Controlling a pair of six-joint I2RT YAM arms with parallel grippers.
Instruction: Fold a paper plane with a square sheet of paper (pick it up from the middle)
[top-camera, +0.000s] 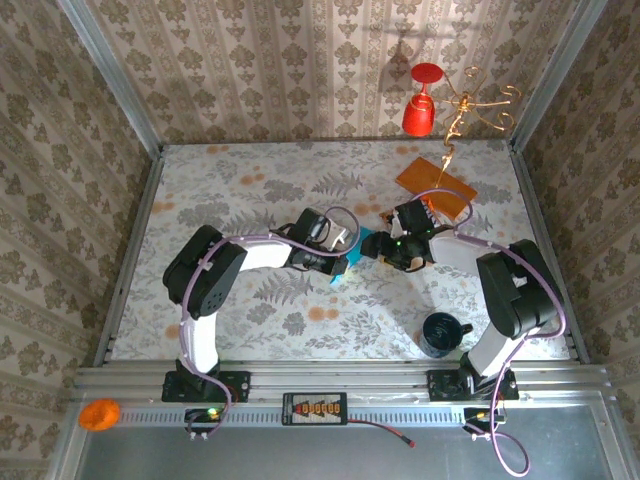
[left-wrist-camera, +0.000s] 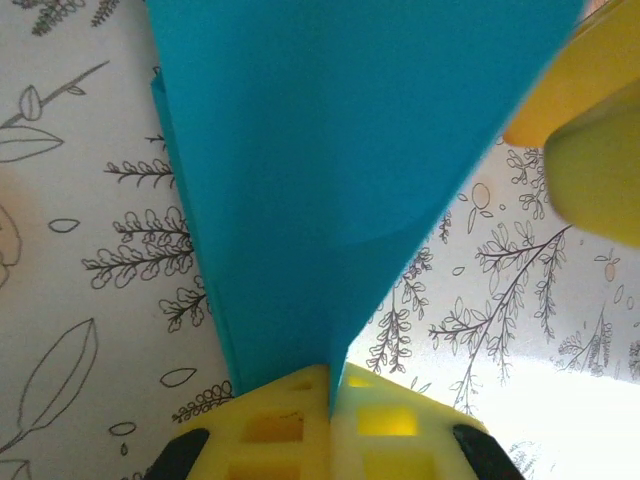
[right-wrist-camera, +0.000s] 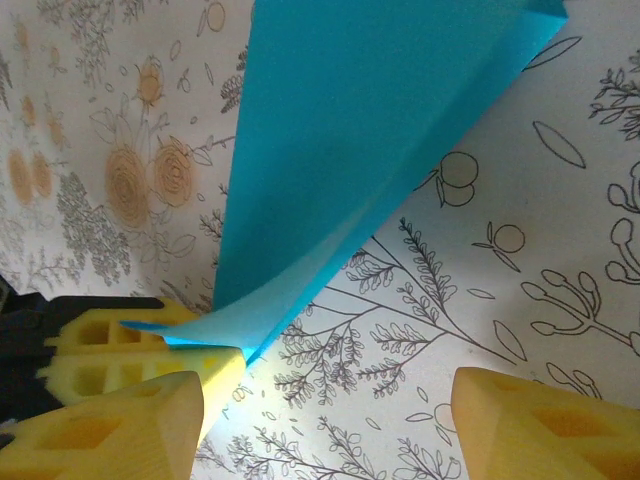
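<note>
Table (top-camera: 230, 200) first: seen from overhead, the paper (top-camera: 367, 243) is close to its centre, between the two wrists. One arm reaches it from 9 o'clock and the other from 3 o'clock. The paper is folded over itself and tapers to a narrow end. I cannot tell whether its wide end rests on the cloth.

I judge it very light, thin and limp, since it curls beside the pinch in the right wrist view. It will take a crease wherever it is squeezed, may slide between smooth pads, and would tear if the arms pulled apart. I would take a second hold on the flat middle, beside the fold line and away from the loose corner.

The card (top-camera: 436, 186) lies at 1 o'clock from the paper, near the right wrist, so I would not swing that way. The mug (top-camera: 443, 333) stands at 5 o'clock, well apart, by the right arm's base. From 9 round to 12 o'clock the cloth looks free for moving.

The left gripper (left-wrist-camera: 330, 395) is clamped on the paper's narrow end. The right gripper (right-wrist-camera: 330, 400) is spread wide with nothing between its fingers (right-wrist-camera: 130, 425), just beside that pinch.
</note>
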